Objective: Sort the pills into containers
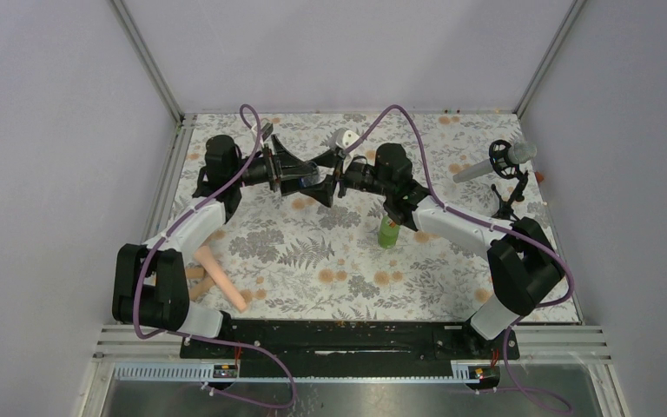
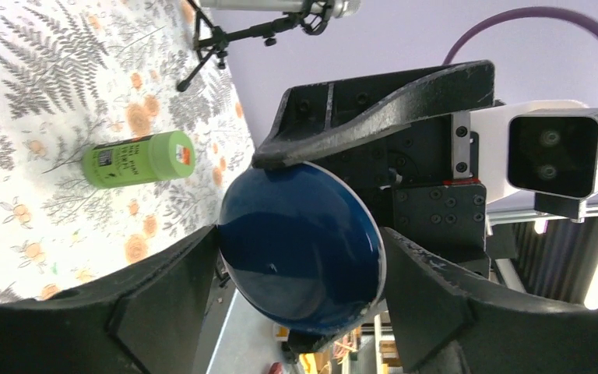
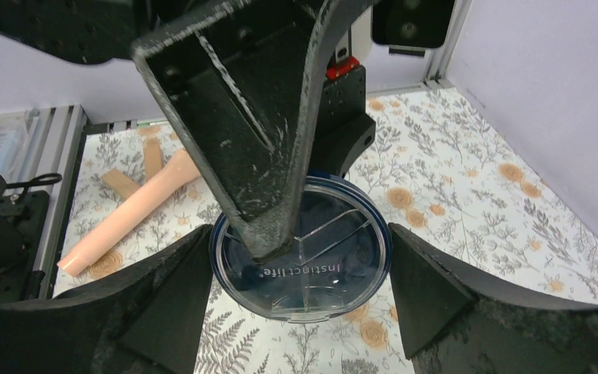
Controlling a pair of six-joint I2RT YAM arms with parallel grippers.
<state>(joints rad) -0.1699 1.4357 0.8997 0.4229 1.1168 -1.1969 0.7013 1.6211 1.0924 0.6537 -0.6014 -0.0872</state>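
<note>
Left hand [image 2: 302, 308] is clamping the shallow round dark-blue jar with a clear lid [image 3: 319, 257] — its fingers [image 2: 163, 304] are pressing the rim on both sides, with the jar's base facing that wrist camera. Right hand [image 3: 300, 312] is gripping the same jar from the opposite side, lid toward its camera, its pair also touching the rim and set crosswise to the left pair. The jar is hanging in mid-air between the two hands, over the far-middle of the floral-print table [image 1: 313, 261].

Bright green cylindrical bottle [image 1: 388, 233] is standing upright on the table just beside the right forearm — apart from the jar. Long peach-pink rod [image 1: 220, 276] is lying near the left arm's base, next to small wooden blocks [image 3: 118, 184]. Microphone on a black tripod [image 1: 497, 165] is sitting at the far right.
</note>
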